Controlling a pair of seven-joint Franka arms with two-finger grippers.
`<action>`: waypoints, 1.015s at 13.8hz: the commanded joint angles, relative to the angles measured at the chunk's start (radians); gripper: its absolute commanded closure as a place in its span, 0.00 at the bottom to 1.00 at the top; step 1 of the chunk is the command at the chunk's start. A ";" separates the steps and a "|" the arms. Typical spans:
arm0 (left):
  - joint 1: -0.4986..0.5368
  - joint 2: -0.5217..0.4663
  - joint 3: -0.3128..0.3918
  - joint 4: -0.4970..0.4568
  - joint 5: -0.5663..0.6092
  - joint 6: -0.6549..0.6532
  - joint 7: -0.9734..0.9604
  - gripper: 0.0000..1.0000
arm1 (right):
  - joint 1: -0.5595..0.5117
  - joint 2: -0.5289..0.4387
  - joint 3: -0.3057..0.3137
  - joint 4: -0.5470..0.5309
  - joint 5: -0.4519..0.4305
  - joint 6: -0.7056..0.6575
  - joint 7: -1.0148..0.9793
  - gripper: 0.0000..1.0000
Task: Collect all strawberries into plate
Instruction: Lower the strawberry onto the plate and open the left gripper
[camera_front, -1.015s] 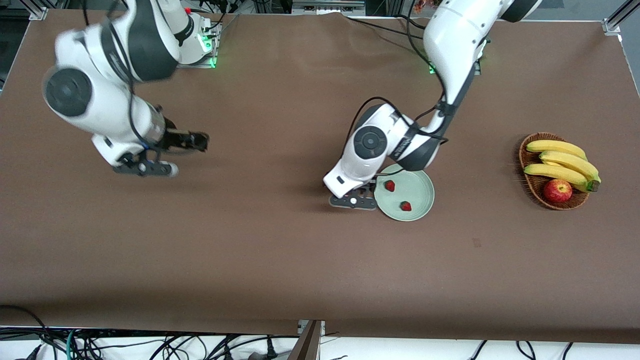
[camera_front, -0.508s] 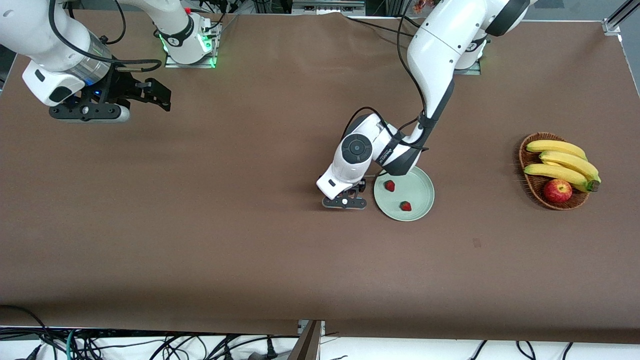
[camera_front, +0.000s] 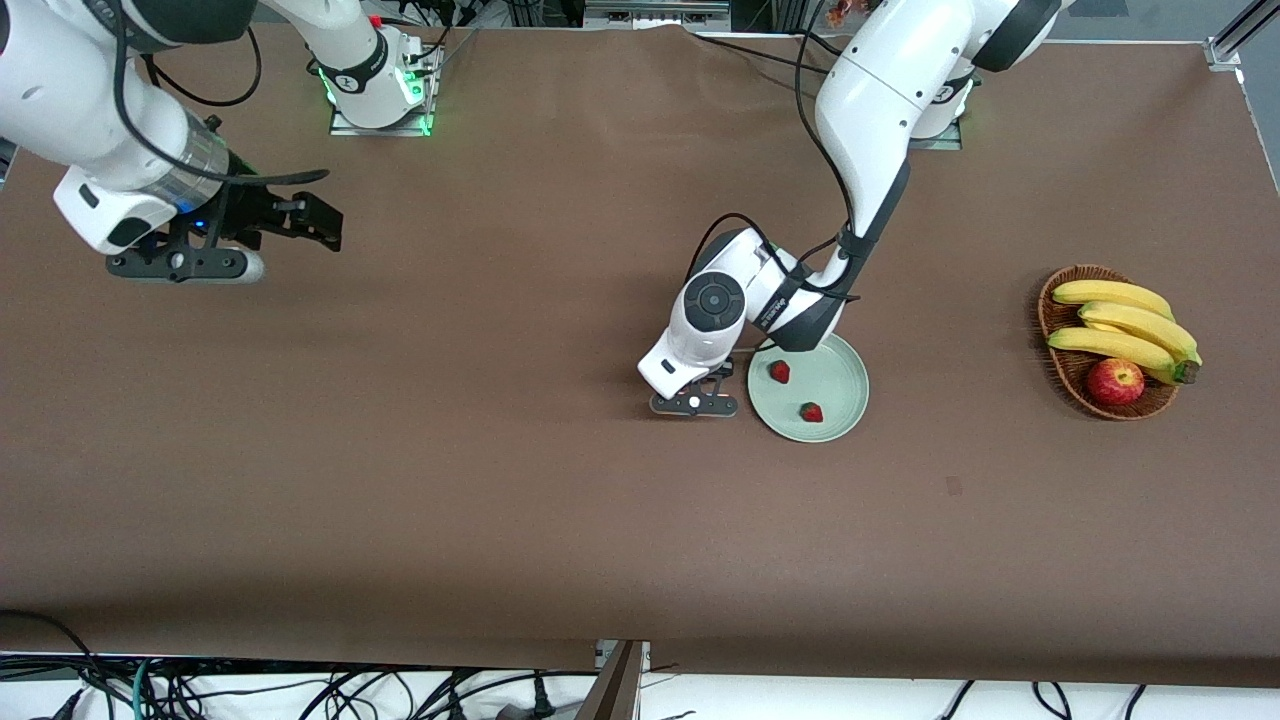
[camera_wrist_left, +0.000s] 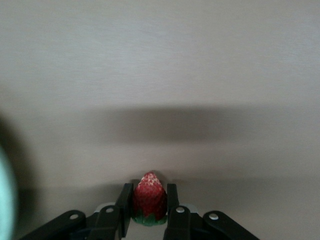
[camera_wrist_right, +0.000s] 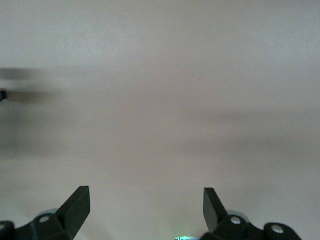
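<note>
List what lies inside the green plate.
Two strawberries lie in the plate, apart. The left arm covers part of its rim, so that part is hidden. A third strawberry is outside it, clamped in the left pincer.

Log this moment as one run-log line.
left gripper: shut on third strawberry beside plate | two strawberries in plate | right gripper: open, waiting

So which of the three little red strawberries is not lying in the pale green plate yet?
The strawberry pinched in the left gripper, beside the round mint-green plate. The other two strawberries already lie in it.
</note>
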 joint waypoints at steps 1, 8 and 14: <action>0.009 -0.100 0.044 0.035 0.001 -0.220 0.004 1.00 | -0.071 -0.024 0.066 -0.025 -0.002 0.009 -0.024 0.00; 0.062 -0.168 0.098 -0.055 0.149 -0.446 0.150 1.00 | -0.072 -0.037 0.027 0.005 -0.024 -0.034 -0.102 0.00; 0.153 -0.217 0.083 -0.247 0.133 -0.209 0.344 1.00 | -0.068 -0.020 0.006 0.044 -0.050 -0.046 -0.100 0.00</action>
